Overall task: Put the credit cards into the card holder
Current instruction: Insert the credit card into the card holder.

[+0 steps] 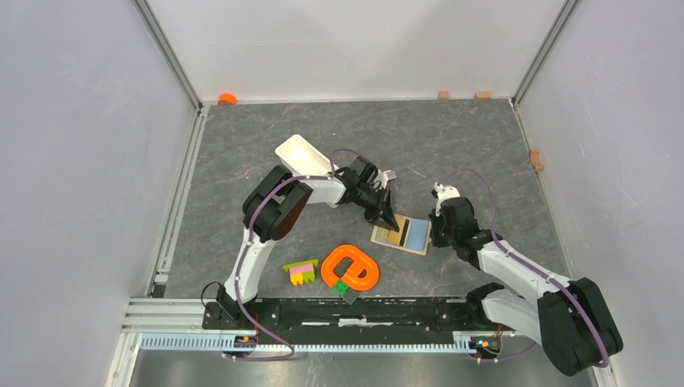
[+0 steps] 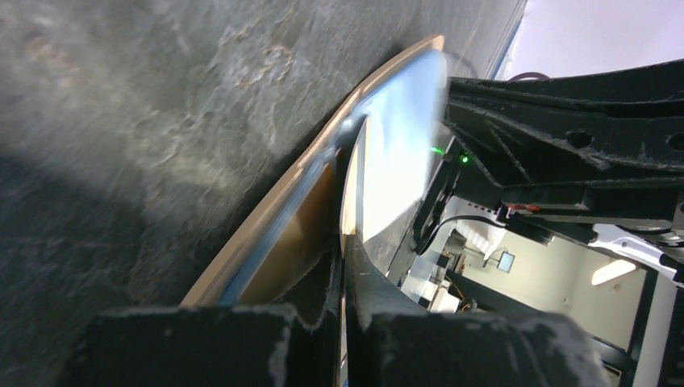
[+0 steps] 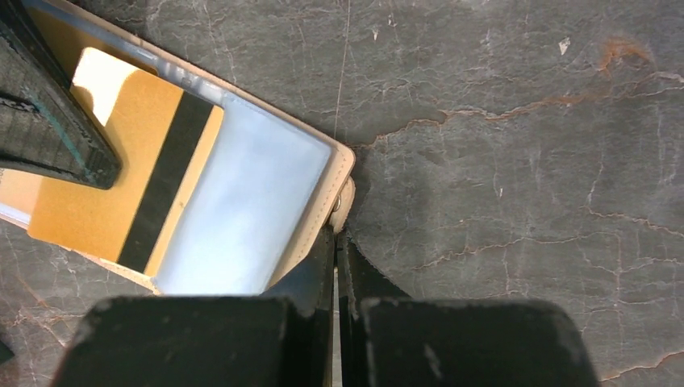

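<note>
The beige card holder lies open on the grey table and also shows in the right wrist view. The orange-gold card, with its black stripe, lies across the holder's left half, its right edge at the light blue half. I cannot tell whether that blue face is the blue card or lining. My left gripper is shut on the orange-gold card's edge, tilted over the holder. My right gripper is shut on the holder's clasp tab at its right edge.
A white tray stands behind the left arm. An orange ring toy, pink-yellow-green bricks and a small green brick lie near the front. Small wooden blocks sit by the back and right walls.
</note>
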Robot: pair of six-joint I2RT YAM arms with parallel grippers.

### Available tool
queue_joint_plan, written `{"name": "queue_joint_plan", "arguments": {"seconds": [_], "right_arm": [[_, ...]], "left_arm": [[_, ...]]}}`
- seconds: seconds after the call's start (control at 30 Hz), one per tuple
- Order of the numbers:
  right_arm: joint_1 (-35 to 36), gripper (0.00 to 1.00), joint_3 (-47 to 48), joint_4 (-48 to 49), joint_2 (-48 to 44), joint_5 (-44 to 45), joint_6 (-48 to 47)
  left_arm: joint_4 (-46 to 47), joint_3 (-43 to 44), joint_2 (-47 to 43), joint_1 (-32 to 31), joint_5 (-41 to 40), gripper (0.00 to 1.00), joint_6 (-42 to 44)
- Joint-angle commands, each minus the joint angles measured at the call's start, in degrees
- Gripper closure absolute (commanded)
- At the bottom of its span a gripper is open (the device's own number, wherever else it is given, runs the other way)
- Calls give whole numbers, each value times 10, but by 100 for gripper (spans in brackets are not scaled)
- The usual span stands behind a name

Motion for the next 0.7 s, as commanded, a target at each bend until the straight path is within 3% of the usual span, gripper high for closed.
{"name": "queue_joint_plan", "arguments": {"seconds": [0.0, 0.47, 0.67], "right_arm": [[11, 100, -4, -8, 17, -20, 5], [15, 100, -3, -10, 17, -14, 6], [15, 100, 2, -17, 14, -9, 4]], "left_arm": [[76, -14, -2, -46, -49, 98, -43], [89, -25, -5, -54, -69, 98, -54], [34, -35, -45, -54, -118, 75, -14]]}}
